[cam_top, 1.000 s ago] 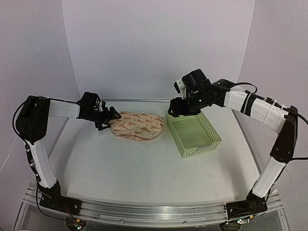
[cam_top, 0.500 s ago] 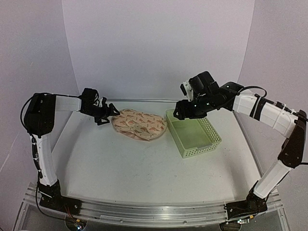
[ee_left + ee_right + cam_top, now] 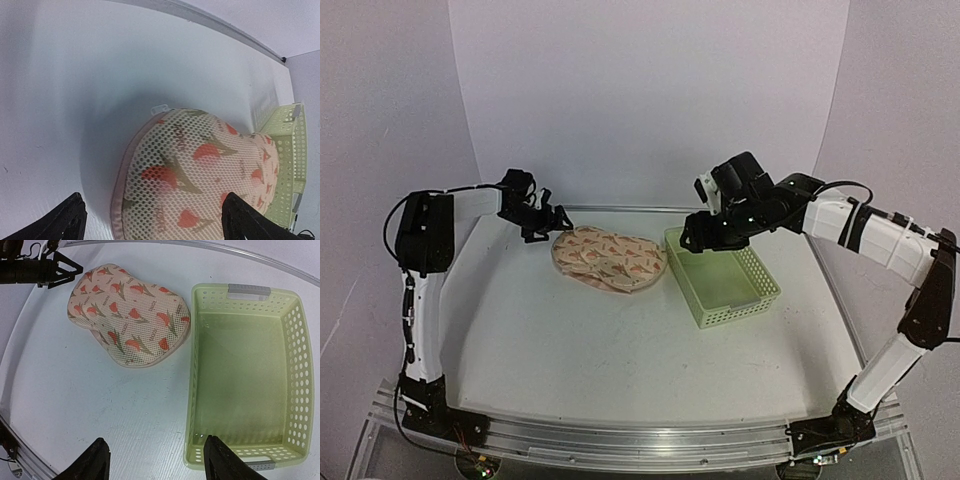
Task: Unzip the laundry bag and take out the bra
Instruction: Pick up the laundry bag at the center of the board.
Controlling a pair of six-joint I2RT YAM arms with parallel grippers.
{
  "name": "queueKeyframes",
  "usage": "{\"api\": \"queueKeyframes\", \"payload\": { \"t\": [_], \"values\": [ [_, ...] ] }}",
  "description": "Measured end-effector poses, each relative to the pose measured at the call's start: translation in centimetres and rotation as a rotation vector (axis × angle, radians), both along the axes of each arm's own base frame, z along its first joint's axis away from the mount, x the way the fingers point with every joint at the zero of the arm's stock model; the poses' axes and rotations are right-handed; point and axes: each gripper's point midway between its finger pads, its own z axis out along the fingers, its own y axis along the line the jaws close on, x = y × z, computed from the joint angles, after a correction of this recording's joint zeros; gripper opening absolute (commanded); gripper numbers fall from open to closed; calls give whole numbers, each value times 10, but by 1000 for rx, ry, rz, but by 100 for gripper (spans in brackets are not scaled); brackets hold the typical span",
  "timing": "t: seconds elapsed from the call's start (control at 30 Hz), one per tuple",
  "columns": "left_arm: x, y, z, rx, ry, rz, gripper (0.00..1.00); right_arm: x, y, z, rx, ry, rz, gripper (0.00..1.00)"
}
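Left wrist view: bag (image 3: 200,175) runs off the lower edge between the jaws. Basket (image 3: 285,165) is cut by the right edge, beyond the right-hand jaw. Small white tab (image 3: 161,107) ahead of the jaws, too small to identify. Bag contents not discernible.

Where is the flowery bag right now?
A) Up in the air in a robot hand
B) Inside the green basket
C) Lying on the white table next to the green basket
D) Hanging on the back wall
C: the laundry bag lies flat on the white table, beside the green basket and not inside it.
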Motion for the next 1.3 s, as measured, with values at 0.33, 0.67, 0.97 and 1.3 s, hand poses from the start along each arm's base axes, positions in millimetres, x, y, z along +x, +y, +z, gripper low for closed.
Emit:
{"api": "queueKeyframes", "payload": {
  "t": [0.33,0.67,0.97,1.3],
  "values": [
    [3,-4,-39,21,68,-61,93,-7,-1,-1,4,5,-7,66],
    [-1,-18,-28,-59,66,-127,52,-11,2,-1,10,11,-6,66],
    [-15,-17,-41,-71,106,-145,1,-15,4,-6,9,25,0,64],
    [-68,4,-35,-30,142,-71,0,-26,27,-20,14,64,56,61]
  ]
}}
